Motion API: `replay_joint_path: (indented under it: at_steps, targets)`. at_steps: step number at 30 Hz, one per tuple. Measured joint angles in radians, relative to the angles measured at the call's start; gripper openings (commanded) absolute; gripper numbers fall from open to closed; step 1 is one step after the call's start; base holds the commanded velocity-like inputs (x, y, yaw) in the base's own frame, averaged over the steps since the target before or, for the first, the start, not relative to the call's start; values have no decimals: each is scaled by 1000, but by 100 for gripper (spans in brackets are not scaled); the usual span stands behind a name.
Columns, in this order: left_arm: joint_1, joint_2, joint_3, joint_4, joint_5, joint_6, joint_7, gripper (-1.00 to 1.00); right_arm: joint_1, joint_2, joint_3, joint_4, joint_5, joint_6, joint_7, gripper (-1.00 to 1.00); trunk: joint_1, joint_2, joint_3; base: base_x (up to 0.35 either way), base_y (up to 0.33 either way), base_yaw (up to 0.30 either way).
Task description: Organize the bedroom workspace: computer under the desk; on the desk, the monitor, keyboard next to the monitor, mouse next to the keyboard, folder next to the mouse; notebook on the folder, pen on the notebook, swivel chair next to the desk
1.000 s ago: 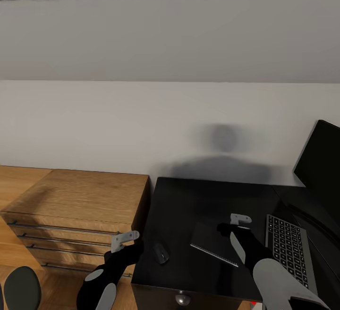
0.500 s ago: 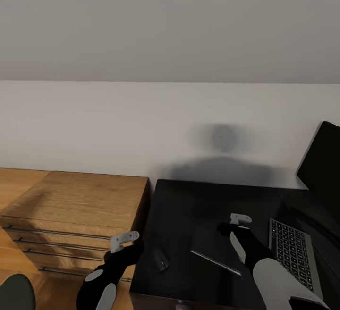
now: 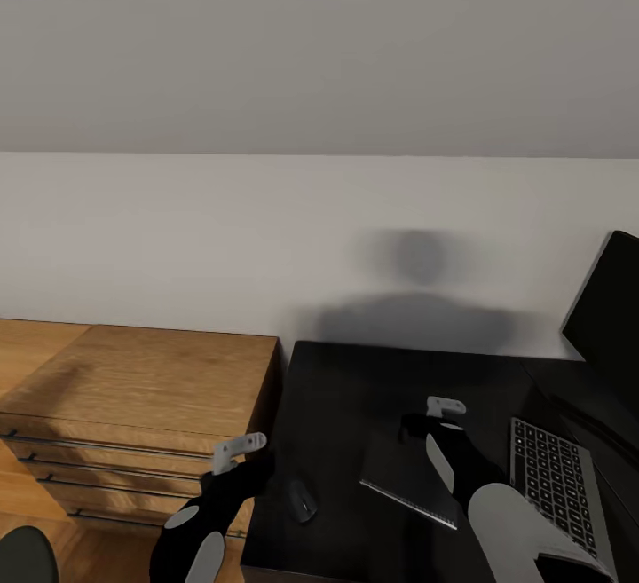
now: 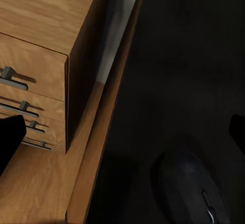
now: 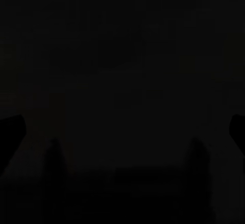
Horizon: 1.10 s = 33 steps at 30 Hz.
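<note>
1. Left gripper [image 3: 238, 450]: in the left wrist view its two dark fingertips [image 4: 11, 138] sit at opposite edges of the frame with nothing between them, so the jaws stand spread wide and empty.
2. Right gripper [image 3: 441, 413]: the right wrist view is nearly black. Faint finger outlines stand well apart, so the jaws look spread, holding nothing I can make out.
3. Small dark oval mouse [image 3: 303, 503]: lies on the black desk top [image 3: 355, 388] near its left front edge, just beside the left gripper at roughly 4 o'clock from it in the head view. Its long axis runs about 11 to 5 o'clock. Which end is the front I cannot tell from the head view.
4. Thin grey-covered notebook [image 3: 404, 476]: flat on the desk, at about 7 o'clock just below the right gripper. Its near long edge runs from 10 to 4 o'clock.
5. Slim grey keyboard with black keys [image 3: 555, 485]: at 3 to 4 o'clock from the right gripper, long axis near 12 to 6, beside the wide black monitor [image 3: 612, 308].
6. Judgement: the left arm is nearer the mouse, the right arm nearer the notebook.
7. Light-wood dresser with bar handles [image 3: 133, 397]: stands against the desk's left side.
</note>
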Motion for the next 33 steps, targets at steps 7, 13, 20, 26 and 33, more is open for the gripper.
replay_joint_path:
  at_steps: [7, 13, 20, 26, 33]
  targets:
    - [0, -5, 0, 1, 0, 2, 0, 100, -1, -12, -3, 2, -3, -7, 2, 100, 0, 0, 0, 0, 0, 0]
    - [0, -5, -1, 1, 0, 2, 0, 100, -2, -16, -3, 2, -5, -9, 3, 100, 0, 0, 0, 0, 0, 0]
    - [0, -5, -1, 1, 0, 3, 0, 100, -2, -17, -4, 2, -6, -9, 2, 100, 0, 0, 0, 0, 0, 0]
    - [0, -5, -1, 1, 0, 3, 0, 100, -2, -17, -4, 2, -7, -9, 3, 100, 0, 0, 0, 0, 0, 0]
    - [0, -5, -1, 1, 0, 3, 0, 100, -2, -17, -6, 1, -8, -9, 3, 100, 0, 0, 0, 0, 0, 0]
